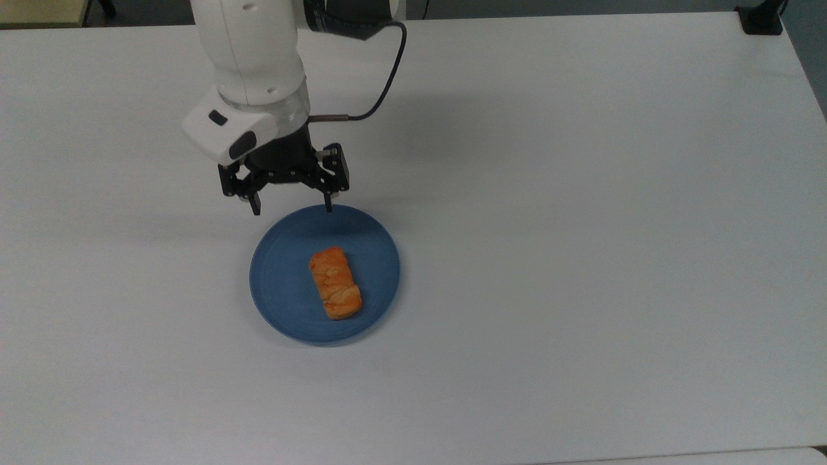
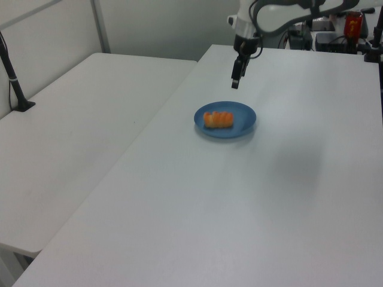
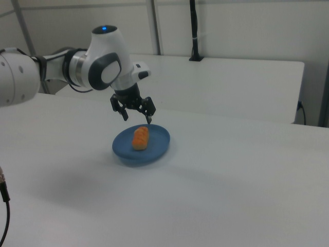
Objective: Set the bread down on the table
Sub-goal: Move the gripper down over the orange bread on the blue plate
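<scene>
The bread (image 1: 334, 282), an orange-brown oblong roll with paler creases, lies on a round blue plate (image 1: 284, 290) on the white table (image 1: 581, 226). The left view has the bread (image 2: 218, 119) on the plate (image 2: 242, 113), and the right view has the bread (image 3: 140, 138) on the plate (image 3: 157, 146) as well. My gripper (image 1: 292, 209) hangs open above the plate's far rim in the top view, nothing between its fingers. It also appears in the left view (image 2: 236, 79) and the right view (image 3: 136, 119).
A second white table (image 2: 72, 137) adjoins at the left view's left. A black post base (image 1: 761, 19) stands at the table's far right corner in the top view. A red bottle (image 2: 353, 24) and dark equipment sit beyond the table's far end.
</scene>
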Motion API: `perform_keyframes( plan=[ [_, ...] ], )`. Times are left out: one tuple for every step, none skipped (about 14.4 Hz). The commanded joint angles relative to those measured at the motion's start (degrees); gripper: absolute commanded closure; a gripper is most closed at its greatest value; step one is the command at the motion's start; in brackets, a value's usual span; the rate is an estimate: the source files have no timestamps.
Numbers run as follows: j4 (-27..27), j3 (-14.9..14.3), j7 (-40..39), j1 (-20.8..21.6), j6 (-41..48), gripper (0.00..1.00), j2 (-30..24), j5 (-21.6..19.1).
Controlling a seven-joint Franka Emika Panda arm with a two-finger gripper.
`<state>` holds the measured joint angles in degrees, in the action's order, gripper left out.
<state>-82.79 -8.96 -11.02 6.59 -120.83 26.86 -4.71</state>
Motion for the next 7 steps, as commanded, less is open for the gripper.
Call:
perform_keyframes(
  plan=[
    [1.9, -0.9, -1.5, 1.8, -5.9, 0.0, 5.6, -1.0],
    [1.9, -0.9, -1.5, 2.2, -6.7, 0.0, 6.4, -0.8],
    [1.9, -0.8, -1.5, 2.6, -7.2, 0.0, 7.0, -0.7],
    [1.9, -0.9, -1.5, 3.1, -7.7, 0.0, 7.6, -0.6],
    [1.9, -0.9, -1.5, 3.3, -8.2, 0.0, 8.1, -0.5],
    [1.9, -0.8, -1.5, 3.4, -8.7, 0.0, 8.6, -0.4],
    [1.9, -0.8, -1.5, 3.8, -9.2, 0.0, 9.2, -0.4]
  ],
)
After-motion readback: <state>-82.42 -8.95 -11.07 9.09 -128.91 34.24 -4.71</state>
